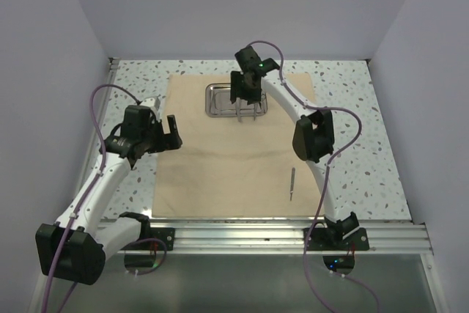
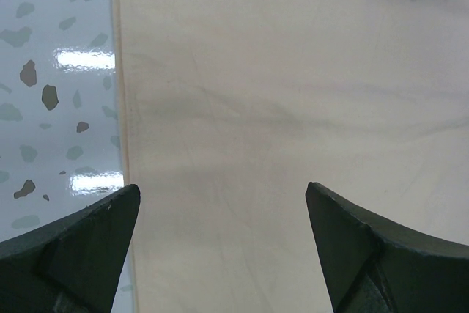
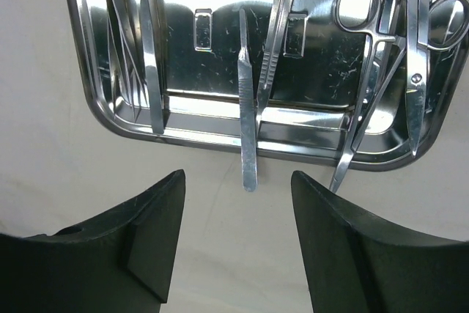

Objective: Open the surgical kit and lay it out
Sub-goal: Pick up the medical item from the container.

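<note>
Lone tool (image 1: 292,183): is lying near the right edge of the cloth (image 1: 220,159), well apart from the tray; I judge it to be 1 piece already laid out.
Left gripper (image 2: 222,190): is hanging spread wide and empty over the cloth's left edge, probably to leave the other arm room.
Right gripper (image 3: 237,177): is hovering at the tray's near rim with its jaws apart, pinching nothing. It is lining up on the flat handle (image 3: 248,130) that overhangs the rim.
Tray (image 3: 183,135): is sitting on the far part of the cloth, holding tweezers (image 3: 150,56) and scissors (image 3: 414,71).
</note>
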You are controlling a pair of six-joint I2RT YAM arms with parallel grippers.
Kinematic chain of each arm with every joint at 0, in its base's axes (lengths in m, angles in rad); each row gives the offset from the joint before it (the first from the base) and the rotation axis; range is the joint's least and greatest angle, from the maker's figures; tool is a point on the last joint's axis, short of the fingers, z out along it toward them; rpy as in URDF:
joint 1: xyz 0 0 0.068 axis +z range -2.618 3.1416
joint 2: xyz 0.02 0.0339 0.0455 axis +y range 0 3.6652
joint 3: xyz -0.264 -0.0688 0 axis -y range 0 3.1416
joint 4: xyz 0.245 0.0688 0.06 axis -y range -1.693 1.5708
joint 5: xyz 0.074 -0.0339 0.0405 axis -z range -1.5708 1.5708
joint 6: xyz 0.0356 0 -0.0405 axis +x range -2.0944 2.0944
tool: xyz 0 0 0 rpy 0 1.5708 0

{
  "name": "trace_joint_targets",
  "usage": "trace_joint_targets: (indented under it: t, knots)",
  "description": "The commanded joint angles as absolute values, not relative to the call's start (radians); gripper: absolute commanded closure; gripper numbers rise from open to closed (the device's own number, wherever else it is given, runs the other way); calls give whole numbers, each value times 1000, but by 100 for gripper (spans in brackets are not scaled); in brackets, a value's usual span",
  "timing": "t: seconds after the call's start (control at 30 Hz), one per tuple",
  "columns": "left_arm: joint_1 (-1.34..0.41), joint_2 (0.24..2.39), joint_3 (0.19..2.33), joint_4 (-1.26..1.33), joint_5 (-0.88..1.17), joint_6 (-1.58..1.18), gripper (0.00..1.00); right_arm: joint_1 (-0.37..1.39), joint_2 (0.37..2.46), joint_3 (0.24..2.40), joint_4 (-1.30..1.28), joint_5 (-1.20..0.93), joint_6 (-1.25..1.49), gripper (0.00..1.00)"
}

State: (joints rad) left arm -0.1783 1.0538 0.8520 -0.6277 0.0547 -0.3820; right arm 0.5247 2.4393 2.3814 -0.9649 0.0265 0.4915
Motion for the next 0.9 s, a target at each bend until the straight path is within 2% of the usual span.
trace_joint_targets:
  t: [0.0,0.7,0.87]
  knots:
    - [-183,1051,844,-632,44,-380,0,532,2451,2375,-925,12,502,37]
    - [-183,1052,824,-618,68,-380,0,568,2563,2381,-910,78,517,44]
    - [-183,1052,824,-617,71,-379,0,569,2571,2376,-914,89,511,52]
